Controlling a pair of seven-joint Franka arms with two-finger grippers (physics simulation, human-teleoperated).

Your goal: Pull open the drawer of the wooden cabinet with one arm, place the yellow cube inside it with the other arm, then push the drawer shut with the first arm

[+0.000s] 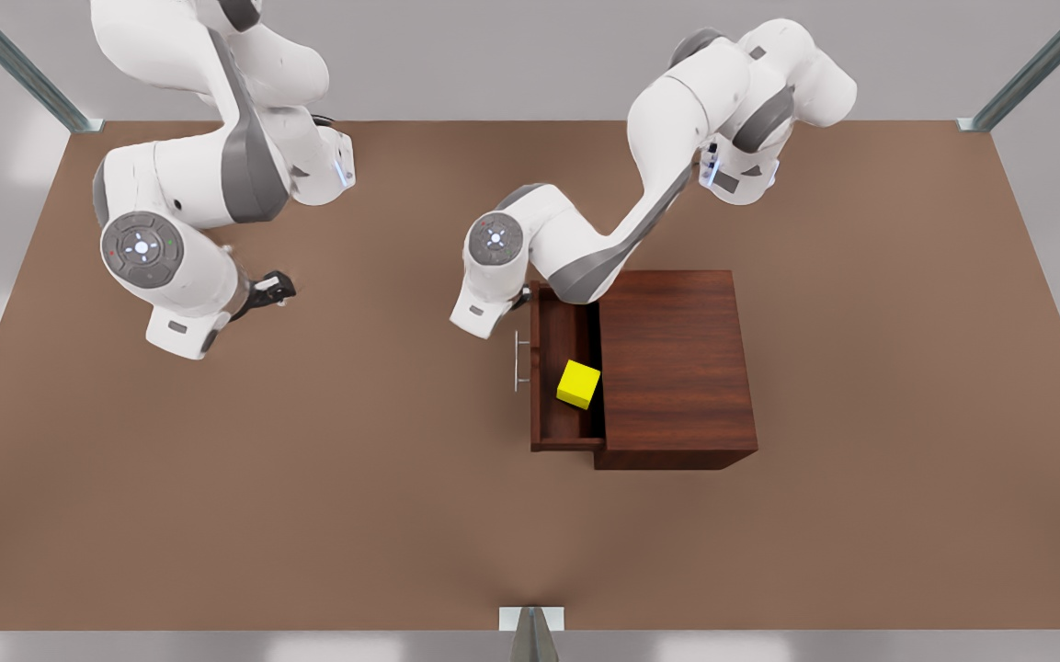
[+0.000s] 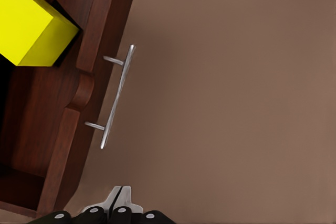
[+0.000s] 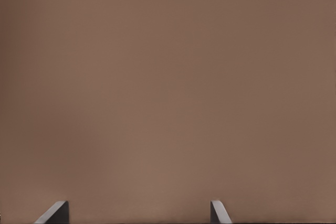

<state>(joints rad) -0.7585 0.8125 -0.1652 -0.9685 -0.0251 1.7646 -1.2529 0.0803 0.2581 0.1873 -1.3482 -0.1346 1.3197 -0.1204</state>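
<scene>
The wooden cabinet (image 1: 677, 368) stands right of the table's middle, its drawer (image 1: 548, 418) pulled out toward the front view's left. Inside the drawer lies the yellow cube (image 1: 578, 383), which the left wrist view catches too, the cube (image 2: 29, 27) behind the drawer front (image 2: 79, 103). The silver bar handle (image 1: 520, 360) is free. My left gripper (image 1: 523, 296) hovers at the drawer's far corner, shut and empty; its gripper (image 2: 122, 198) sits a short way from the handle (image 2: 118, 95). My right gripper (image 1: 274, 291) waits over bare table at the front view's left, open (image 3: 139, 205).
The brown table (image 1: 309, 515) spreads wide on every side of the cabinet. Metal frame posts (image 1: 530, 634) stand at the table's near edge and far corners. The left arm's forearm (image 1: 603, 267) reaches over the cabinet's far left corner.
</scene>
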